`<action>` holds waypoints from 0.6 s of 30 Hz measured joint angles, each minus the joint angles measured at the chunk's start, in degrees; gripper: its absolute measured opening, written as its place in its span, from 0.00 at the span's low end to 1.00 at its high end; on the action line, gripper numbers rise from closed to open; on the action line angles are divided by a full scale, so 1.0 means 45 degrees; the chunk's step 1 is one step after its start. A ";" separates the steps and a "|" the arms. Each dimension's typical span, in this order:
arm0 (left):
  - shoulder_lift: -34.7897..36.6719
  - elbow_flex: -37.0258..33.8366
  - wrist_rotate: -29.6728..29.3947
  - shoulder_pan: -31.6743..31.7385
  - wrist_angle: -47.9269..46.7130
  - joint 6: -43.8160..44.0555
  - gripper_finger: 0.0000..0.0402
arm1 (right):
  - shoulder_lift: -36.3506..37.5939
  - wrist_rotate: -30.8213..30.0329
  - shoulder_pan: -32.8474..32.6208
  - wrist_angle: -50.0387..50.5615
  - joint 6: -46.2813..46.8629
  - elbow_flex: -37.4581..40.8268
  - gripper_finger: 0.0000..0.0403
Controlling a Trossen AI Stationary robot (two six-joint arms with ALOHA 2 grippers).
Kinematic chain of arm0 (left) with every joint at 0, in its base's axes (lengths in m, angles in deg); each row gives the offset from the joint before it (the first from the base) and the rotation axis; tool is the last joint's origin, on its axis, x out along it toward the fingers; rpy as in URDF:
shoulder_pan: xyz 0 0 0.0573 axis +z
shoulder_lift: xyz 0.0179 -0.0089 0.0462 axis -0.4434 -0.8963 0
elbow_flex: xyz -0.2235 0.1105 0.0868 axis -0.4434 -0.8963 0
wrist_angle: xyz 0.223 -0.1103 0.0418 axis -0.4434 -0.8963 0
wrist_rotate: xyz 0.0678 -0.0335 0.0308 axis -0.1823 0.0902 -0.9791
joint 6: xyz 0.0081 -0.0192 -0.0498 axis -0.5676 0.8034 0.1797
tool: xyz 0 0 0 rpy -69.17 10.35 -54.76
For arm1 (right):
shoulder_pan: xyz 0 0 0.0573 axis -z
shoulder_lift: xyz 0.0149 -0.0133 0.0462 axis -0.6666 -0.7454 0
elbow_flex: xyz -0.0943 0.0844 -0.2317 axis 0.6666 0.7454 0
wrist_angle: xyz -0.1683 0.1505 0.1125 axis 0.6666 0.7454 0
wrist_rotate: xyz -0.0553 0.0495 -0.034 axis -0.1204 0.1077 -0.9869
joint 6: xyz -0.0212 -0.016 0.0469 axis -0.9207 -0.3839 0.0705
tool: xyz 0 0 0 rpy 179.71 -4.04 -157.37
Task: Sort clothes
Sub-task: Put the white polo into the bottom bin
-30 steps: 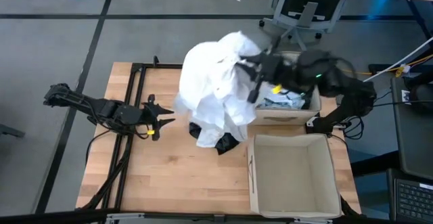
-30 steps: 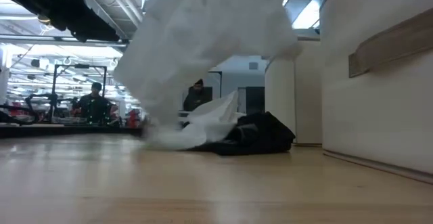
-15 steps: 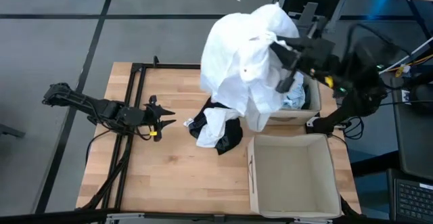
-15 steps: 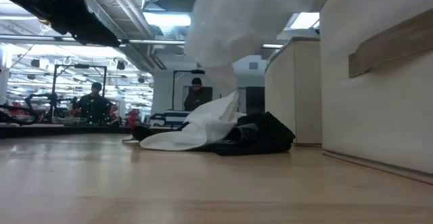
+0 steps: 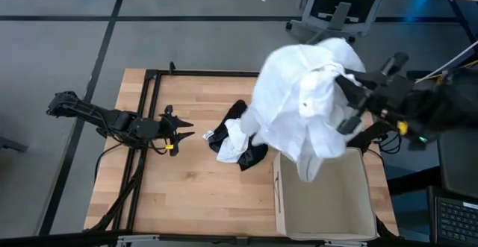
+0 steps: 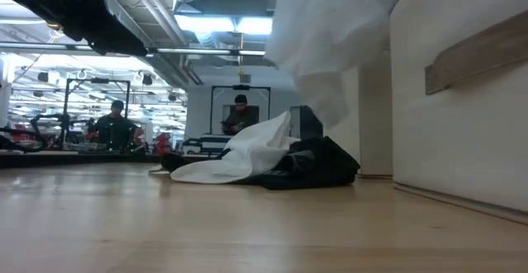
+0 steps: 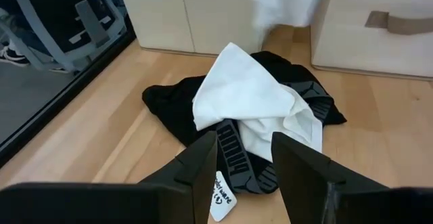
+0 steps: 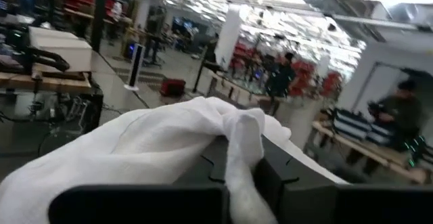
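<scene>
A large white garment (image 5: 299,113) hangs in the air at the table's right, over the far left corner of the near beige box (image 5: 328,202), with my right gripper (image 5: 346,104) shut on it. In the low view the garment (image 6: 338,42) hangs clear of the tabletop. A pile of black and white clothes (image 5: 237,144) lies on the wood at mid-table. My left gripper (image 5: 179,131) stands open at the table's left, pointing at the pile (image 7: 250,109), a little short of it. My right gripper pinches a bunched fold of the white garment (image 8: 243,139) between its two fingers. The fingers lie about level, pointing toward the table's left. The garment droops slack below and around them, lifted clear of the table and of the pile.
Two beige fabric boxes stand at the right: the near one (image 7: 379,28) with a strap handle, the far one (image 7: 203,14) mostly hidden from above by the garment. A black frame (image 5: 149,113) runs along the table's left side. People stand in the room behind (image 6: 239,112).
My right gripper has risen and swung toward the table's right edge, then toward the near box, carrying the white garment. The garment's lower end, which trailed on the table by the pile, has lifted clear and now hangs over the near box.
</scene>
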 joint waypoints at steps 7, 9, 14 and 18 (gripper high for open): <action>0.0000 0.0000 0.0000 -0.0001 0.0066 0.0003 0.33 | -0.0189 -0.3314 -0.2692 -0.2482 -0.1849 0.0000 0.07; 0.0000 0.0000 0.0000 0.0000 0.0069 0.0049 0.33 | -0.0307 -0.3318 -0.3328 -0.3363 -0.1905 0.0000 0.07; 0.0000 0.0000 0.0000 0.0000 0.0095 0.0092 0.33 | -0.0476 -0.3315 -0.4325 -0.3320 -0.1356 0.0003 0.07; 0.0000 0.0000 0.0000 0.0000 0.0206 0.0094 0.33 | -0.0510 -0.3313 -0.4893 -0.3224 -0.0491 0.0536 0.07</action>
